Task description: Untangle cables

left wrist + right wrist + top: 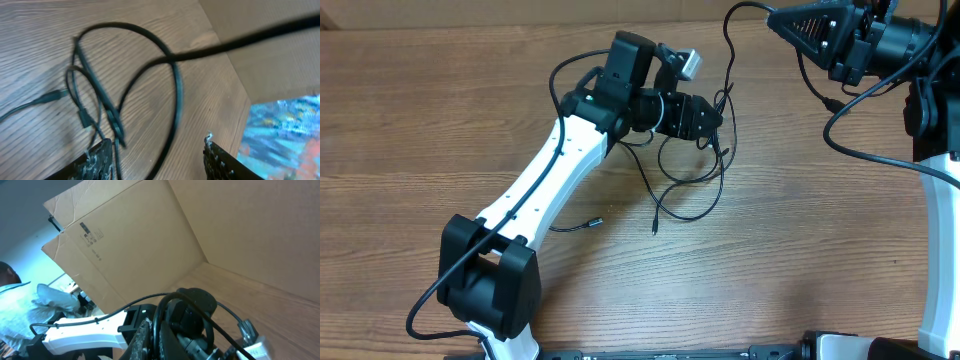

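Several thin black cables lie in a loose tangle on the wooden table, at its middle. Two small plug ends rest on the wood to the left. My left gripper is open, raised well over the top of the tangle. In the left wrist view the loops lie ahead, and one strand runs between the open fingers. My right gripper is raised at the back right. It is shut on a cable between its fingers, and that strand hangs down to the tangle.
A cardboard wall stands along the table's far edge and also shows in the left wrist view. Thick arm wires loop beside the right arm. The white left arm crosses the table's left half. A person is beyond the box.
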### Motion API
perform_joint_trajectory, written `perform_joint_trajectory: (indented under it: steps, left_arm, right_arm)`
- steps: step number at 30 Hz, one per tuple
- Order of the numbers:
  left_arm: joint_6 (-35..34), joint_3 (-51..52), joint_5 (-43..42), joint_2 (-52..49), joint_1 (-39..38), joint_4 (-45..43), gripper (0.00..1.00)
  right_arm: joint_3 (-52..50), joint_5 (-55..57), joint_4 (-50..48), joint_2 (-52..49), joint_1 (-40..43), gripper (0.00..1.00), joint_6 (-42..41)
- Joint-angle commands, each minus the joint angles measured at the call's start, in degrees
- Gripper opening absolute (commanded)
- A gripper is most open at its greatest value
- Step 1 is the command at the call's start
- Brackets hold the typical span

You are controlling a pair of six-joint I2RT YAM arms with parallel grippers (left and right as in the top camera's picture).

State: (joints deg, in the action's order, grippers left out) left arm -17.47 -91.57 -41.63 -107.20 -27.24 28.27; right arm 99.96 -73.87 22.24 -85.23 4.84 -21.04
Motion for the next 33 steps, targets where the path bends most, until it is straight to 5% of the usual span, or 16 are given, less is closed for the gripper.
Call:
perform_joint_trajectory:
  steps: [1, 4, 7, 12, 19, 23, 27, 33]
  left_arm:
    - [3.61, -1.36, 0.24, 0.81, -1.2, 0.33, 0.58]
    - [3.82, -1.31, 7.34, 0.61, -2.05, 1.9, 0.43]
    - [3.78, -1.29, 17.7, 0.59, -2.32, 4.17, 0.04]
    - [3.76, -1.31, 26.49, 1.22, -0.85, 7.17, 0.04]
    - [3.78, -1.31, 28.0, 8.11, 7.58, 11.02, 0.04]
    - [3.78, -1.31, 22.8, 12.68, 11.32, 11.56, 0.04]
    - [3.78, -1.31, 10.43, 16.5, 12.66, 9.16, 0.04]
    - [3.39, -1.31, -12.85, 18.62, 12.55, -1.66, 0.04]
  right_arm:
    - [1.6, 0.28, -0.28, 1.11, 0.0, 0.04, -0.42]
    - [1.6, 0.28, -0.26, 1.11, 0.0, 0.04, -0.44]
    - [1.6, 0.63, 0.0, 1.11, 0.0, 0.04, -0.42]
    - [1.57, 12.39, 7.34, 1.09, 0.13, 0.04, 0.31]
    - [1.57, 59.47, 28.41, 0.22, 0.13, 0.04, 1.31]
    - [1.31, 76.91, 36.02, -0.87, 0.13, 0.04, 1.31]
    - [1.25, 76.96, 37.92, -1.7, 0.11, 0.23, 1.49]
    - [1.25, 58.4, 37.09, -1.7, 0.04, 0.55, 7.58]
